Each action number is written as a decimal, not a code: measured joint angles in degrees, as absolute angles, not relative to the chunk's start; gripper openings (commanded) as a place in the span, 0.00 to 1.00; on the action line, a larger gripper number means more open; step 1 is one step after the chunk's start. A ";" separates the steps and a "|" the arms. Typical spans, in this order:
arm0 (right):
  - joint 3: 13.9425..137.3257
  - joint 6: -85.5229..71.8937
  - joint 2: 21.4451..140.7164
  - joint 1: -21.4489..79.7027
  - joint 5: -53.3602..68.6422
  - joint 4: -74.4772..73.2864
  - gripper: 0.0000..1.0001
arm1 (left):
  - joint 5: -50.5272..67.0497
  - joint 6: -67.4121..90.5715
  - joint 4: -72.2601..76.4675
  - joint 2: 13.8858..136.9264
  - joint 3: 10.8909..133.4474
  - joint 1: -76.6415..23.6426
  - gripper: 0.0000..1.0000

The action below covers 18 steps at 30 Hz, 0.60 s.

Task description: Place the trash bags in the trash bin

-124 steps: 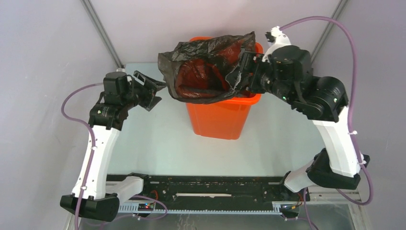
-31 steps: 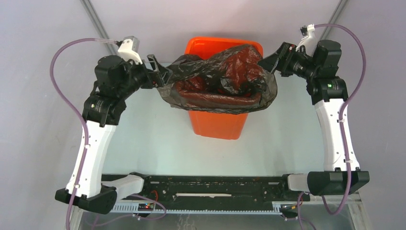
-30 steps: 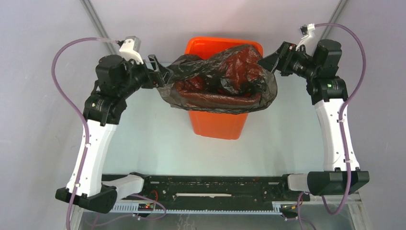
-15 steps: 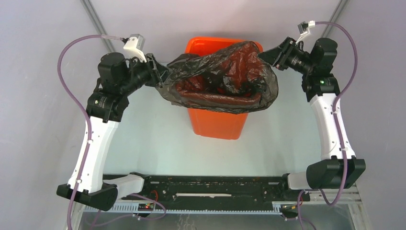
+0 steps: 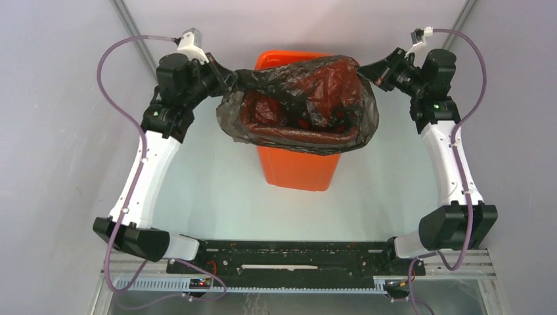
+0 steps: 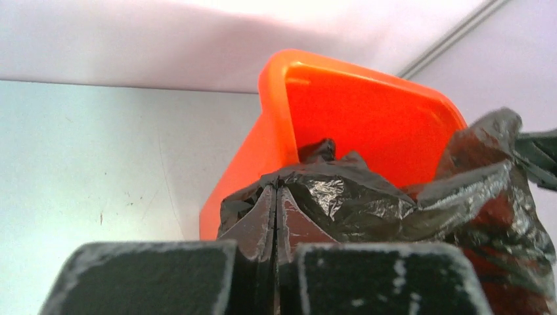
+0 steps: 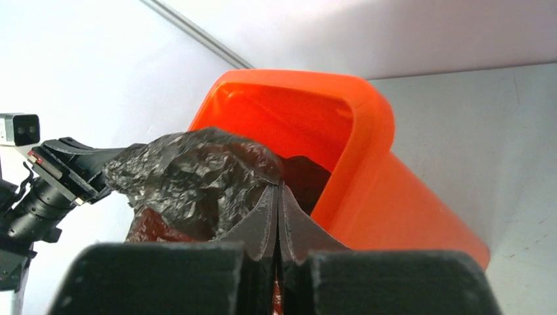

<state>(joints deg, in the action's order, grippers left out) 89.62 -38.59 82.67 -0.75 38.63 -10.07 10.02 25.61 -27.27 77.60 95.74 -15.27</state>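
The black, glossy trash bag (image 5: 309,98) hangs spread open over the mouth of the orange trash bin (image 5: 299,167), and the bin's colour shows through the film. My left gripper (image 5: 230,80) is shut on the bag's left edge, where crumpled film (image 6: 368,203) bunches at the closed fingertips (image 6: 276,191) just in front of the bin's rim (image 6: 276,98). My right gripper (image 5: 364,69) is shut on the bag's right edge. In the right wrist view its tips (image 7: 277,190) pinch the film (image 7: 190,174) next to the bin's wall (image 7: 401,203).
The bin stands mid-table on a pale surface (image 5: 210,190). Grey walls with metal corner struts (image 5: 138,39) close in behind and at both sides. A black rail (image 5: 289,256) carrying the arm bases runs along the near edge.
Both grippers went from open to shut on the bag's two edges. Both wrists moved toward the back wall, and more of the bin's far rim now shows behind the bag.
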 measured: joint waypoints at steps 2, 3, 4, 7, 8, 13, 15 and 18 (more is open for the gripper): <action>89.78 -39.13 83.83 -0.78 37.85 -9.80 0.00 | 8.12 26.87 -25.56 79.31 96.18 -15.27 0.00; 90.04 -39.27 84.49 -0.78 37.63 -9.80 0.00 | 7.05 27.55 -24.36 80.20 96.49 -15.27 0.00; 90.61 -39.40 85.38 -0.78 37.45 -9.85 0.00 | 5.91 28.16 -23.20 81.12 96.86 -15.27 0.00; 92.73 -39.55 88.42 -0.78 36.86 -10.00 0.00 | 3.01 30.26 -20.49 83.85 98.45 -15.22 0.00; 93.32 -39.51 89.25 -0.80 36.62 -10.22 0.00 | 2.46 31.03 -19.86 84.77 99.11 -15.11 0.00; 95.22 -39.70 91.53 -1.48 35.35 -10.35 0.00 | 2.33 36.05 -15.49 90.35 101.89 -13.85 0.00; 95.70 -40.03 92.16 -1.80 35.00 -10.09 0.00 | 3.14 38.13 -14.28 92.99 102.91 -13.26 0.00; 97.89 -40.36 94.35 -2.00 34.94 -9.87 0.00 | 4.62 41.23 -13.04 97.65 105.49 -12.49 0.00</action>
<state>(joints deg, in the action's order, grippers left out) 97.89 -40.36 94.35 -2.00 34.94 -9.87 4.62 41.23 -13.04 97.65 105.49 -12.49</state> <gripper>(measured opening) 0.006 0.007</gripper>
